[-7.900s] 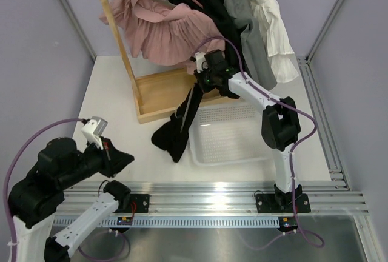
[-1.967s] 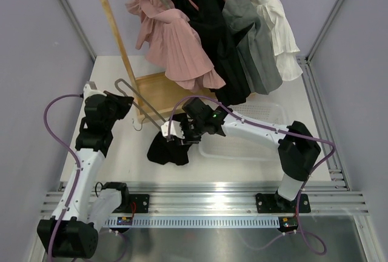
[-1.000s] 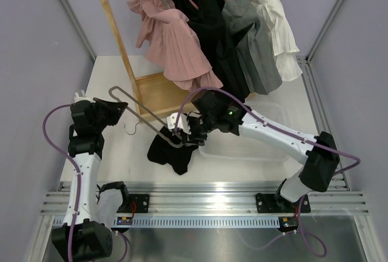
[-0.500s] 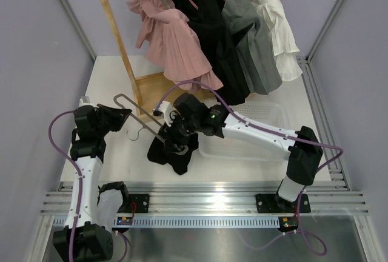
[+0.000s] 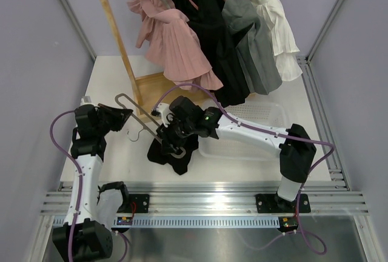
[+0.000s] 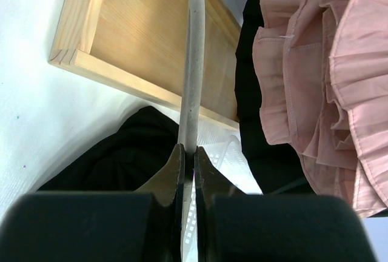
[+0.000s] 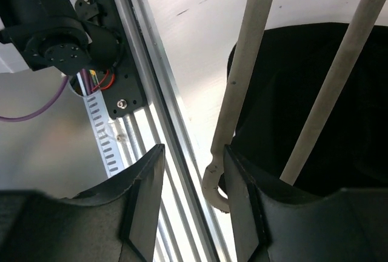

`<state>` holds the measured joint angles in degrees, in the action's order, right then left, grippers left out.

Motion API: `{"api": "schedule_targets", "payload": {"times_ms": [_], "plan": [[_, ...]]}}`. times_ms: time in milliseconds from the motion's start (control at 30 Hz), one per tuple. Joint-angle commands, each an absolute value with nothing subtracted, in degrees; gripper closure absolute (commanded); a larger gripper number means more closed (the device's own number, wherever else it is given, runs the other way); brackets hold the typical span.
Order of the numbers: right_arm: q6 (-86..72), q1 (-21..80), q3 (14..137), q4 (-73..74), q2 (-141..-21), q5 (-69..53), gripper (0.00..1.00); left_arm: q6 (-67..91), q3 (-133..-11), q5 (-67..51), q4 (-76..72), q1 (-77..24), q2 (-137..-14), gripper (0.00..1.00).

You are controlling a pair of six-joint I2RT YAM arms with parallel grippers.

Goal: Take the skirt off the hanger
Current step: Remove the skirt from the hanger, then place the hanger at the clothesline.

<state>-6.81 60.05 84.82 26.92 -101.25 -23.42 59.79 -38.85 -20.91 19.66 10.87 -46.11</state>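
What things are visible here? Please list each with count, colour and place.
table: 1, white
rack: 1, light wood, at the back
pink garment: 1, pink, hanging at left
black garment: 1, black with pink stripes, hanging mid-rack
grey garment: 1, grey, hanging beside it
white garment: 1, white, hanging at right
skirt: 1, black, heaped on the table
hanger: 1, pale grey, over the skirt
basket: 1, clear, right of the skirt
left gripper: 1, black, shut on hanger
right gripper: 1, black, open around hanger's end

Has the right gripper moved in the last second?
Yes. The right gripper has shifted left, away from the white basket, and now sits over the black skirt.
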Motion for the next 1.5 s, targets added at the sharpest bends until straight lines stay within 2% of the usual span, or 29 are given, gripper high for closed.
{"api": "schedule_targets", "payload": {"times_ms": [0, 200, 500, 600, 867, 933, 1033, 1133, 1167, 1267, 1333, 1467], "plan": [[-4.3, 60.2, 83.2, 25.9, -98.8, -20.8, 0.49, 61.6, -41.9, -23.6, 15.6, 10.9, -46.7, 1.0], [-0.4, 60.2, 80.3, 26.0, -95.9, -16.7, 0.44, 61.7, -41.9, -24.3, 15.4, 10.9, -46.6, 1.0], [1.9, 60.3, 78.8, 27.8, -95.8, -19.7, 0.46, 61.6, -41.9, -23.8, 16.0, 10.9, -45.4, 1.0], [2.1, 60.2, 78.6, 28.1, -94.7, -20.8, 0.53, 61.3, -42.3, -23.0, 16.1, 11.0, -45.7, 1.0], [1.8, 60.0, 77.4, 29.4, -93.6, -23.8, 0.96, 62.5, -43.1, -23.1, 14.7, 10.9, -46.6, 1.0], [1.5, 59.4, 77.8, 29.6, -93.7, -24.6, 1.0, 62.7, -43.2, -23.4, 14.8, 10.9, -46.3, 1.0], [2.1, 58.4, 78.3, 30.3, -93.8, -25.4, 1.0, 63.1, -43.1, -23.4, 14.9, 11.0, -45.7, 1.0], [3.5, 57.6, 78.2, 30.8, -93.3, -25.7, 1.0, 63.8, -43.0, -23.4, 14.7, 10.9, -45.5, 0.81], [3.8, 57.6, 78.1, 30.8, -93.2, -25.8, 1.0, 63.9, -43.0, -23.4, 14.5, 10.9, -45.4, 0.62], [4.5, 57.0, 77.7, 31.0, -92.0, -26.5, 1.0, 64.4, -43.8, -23.0, 14.4, 11.2, -45.2, 0.34], [4.7, 56.4, 77.5, 31.4, -91.2, -27.6, 1.0, 64.3, -45.3, -23.0, 14.7, 12.0, -44.8, 0.25], [4.1, 54.7, 77.3, 31.5, -90.4, -30.1, 1.0, 63.2, -48.9, -22.2, 16.4, 13.3, -44.7, 0.21]]}}
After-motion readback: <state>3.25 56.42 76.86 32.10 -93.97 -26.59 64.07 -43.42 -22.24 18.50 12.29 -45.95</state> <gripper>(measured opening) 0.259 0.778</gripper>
